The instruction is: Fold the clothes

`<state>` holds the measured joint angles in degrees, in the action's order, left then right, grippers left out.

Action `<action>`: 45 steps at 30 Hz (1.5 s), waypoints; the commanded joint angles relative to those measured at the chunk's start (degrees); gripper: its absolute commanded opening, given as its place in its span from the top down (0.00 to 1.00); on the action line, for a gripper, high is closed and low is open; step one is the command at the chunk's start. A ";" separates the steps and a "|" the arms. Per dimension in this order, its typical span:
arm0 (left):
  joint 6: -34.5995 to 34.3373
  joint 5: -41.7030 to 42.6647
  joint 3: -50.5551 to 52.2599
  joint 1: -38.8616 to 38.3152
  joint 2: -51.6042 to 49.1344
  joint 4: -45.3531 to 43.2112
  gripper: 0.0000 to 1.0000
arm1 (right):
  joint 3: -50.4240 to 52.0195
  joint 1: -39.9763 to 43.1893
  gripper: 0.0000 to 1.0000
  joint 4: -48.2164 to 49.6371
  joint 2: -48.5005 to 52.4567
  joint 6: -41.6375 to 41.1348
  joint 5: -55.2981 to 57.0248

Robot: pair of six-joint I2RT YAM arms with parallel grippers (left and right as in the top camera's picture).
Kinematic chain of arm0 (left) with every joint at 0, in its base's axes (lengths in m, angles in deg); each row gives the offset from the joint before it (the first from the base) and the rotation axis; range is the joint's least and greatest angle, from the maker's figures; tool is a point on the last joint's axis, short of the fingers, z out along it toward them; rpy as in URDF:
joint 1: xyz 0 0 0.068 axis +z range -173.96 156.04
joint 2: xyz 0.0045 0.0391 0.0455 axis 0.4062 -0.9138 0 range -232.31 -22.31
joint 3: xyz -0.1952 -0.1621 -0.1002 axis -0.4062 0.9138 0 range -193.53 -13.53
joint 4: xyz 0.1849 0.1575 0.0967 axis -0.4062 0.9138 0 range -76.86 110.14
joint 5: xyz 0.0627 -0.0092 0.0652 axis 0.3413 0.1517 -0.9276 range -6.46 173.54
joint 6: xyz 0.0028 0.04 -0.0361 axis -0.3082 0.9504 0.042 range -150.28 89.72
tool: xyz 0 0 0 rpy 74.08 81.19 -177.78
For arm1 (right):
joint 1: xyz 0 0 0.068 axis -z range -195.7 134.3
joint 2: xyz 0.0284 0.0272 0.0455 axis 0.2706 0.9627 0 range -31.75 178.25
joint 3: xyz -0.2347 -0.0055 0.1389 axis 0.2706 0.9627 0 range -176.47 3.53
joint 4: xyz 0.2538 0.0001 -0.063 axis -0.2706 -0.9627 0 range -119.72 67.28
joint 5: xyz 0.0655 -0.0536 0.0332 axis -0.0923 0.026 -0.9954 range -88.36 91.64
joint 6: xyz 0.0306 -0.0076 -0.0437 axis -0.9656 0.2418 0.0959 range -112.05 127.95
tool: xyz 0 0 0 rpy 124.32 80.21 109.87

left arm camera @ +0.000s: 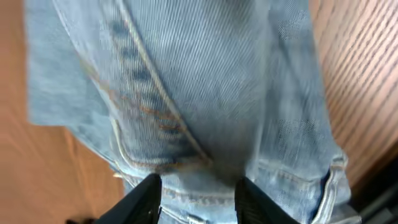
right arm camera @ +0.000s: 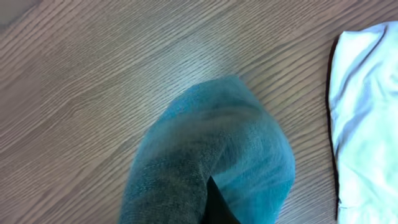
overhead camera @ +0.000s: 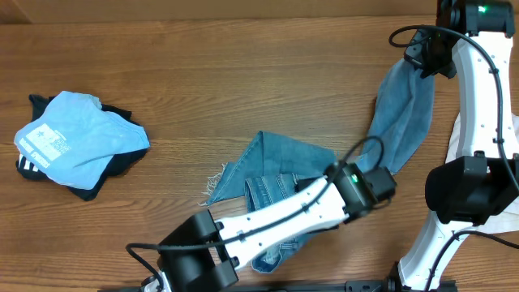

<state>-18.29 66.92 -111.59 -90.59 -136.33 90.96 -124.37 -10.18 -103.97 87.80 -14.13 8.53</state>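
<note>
The jeans (overhead camera: 280,174) lie bunched in the middle of the counter (overhead camera: 203,73), with one leg stretched up toward the far right. There the right gripper (overhead camera: 423,55) is closed on the denim and holds it lifted. The left gripper (left arm camera: 198,199) stands over the back-pocket stitching with its fingers apart, and it does not seem to hold anything.

To do this step well, I think the raised leg must be kept tight while the left gripper takes a new hold near the waistband. Then the jeans can be pulled flat before any fold is made. The cream-white garment (right arm camera: 367,112) lies just beside the raised leg, so the leg should not sweep over it.

The sky-blue shirt (overhead camera: 77,138), on top of a black garment (overhead camera: 122,166) at the far left, carries a white print, but the letters are too small to read. No label shows on the jeans.
</note>
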 commanded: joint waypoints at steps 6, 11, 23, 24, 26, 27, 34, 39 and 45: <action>-3.96 -6.86 2.73 -3.63 0.55 -5.07 0.50 | -0.72 -0.13 0.96 0.17 -0.24 -0.24 0.98; -6.88 -4.66 5.20 -3.82 0.55 -5.29 0.51 | -0.72 -0.13 0.96 0.22 -0.24 -0.22 1.01; -17.62 -9.33 9.64 -6.93 0.55 -7.65 0.49 | -0.72 -0.11 0.96 0.48 -0.24 -0.02 0.98; -19.58 -12.39 11.15 -6.93 0.55 -8.17 0.50 | -0.72 -0.11 0.96 0.48 -0.24 -0.02 0.98; -22.36 -15.61 12.02 -6.21 0.55 -7.76 0.65 | -0.72 -0.11 0.96 0.48 -0.24 0.00 1.01; -23.69 -16.65 12.02 -5.44 0.57 -7.26 0.82 | -0.72 -0.11 0.96 0.44 -0.24 0.00 1.01; -30.84 -23.43 7.06 7.50 7.30 1.86 0.90 | -0.72 -0.11 0.96 0.48 -0.24 -0.02 1.64; -13.97 -1.16 1.07 39.54 13.20 -8.85 0.91 | -0.72 -0.20 0.96 0.04 0.07 2.99 -1.46; -4.24 13.44 -0.48 53.44 11.93 -22.14 0.94 | -0.68 -0.20 0.96 4.87 3.48 9.11 -10.23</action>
<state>-26.99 75.03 -110.25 -38.77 -124.92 71.75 -124.37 -10.21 -99.88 89.02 -8.65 3.50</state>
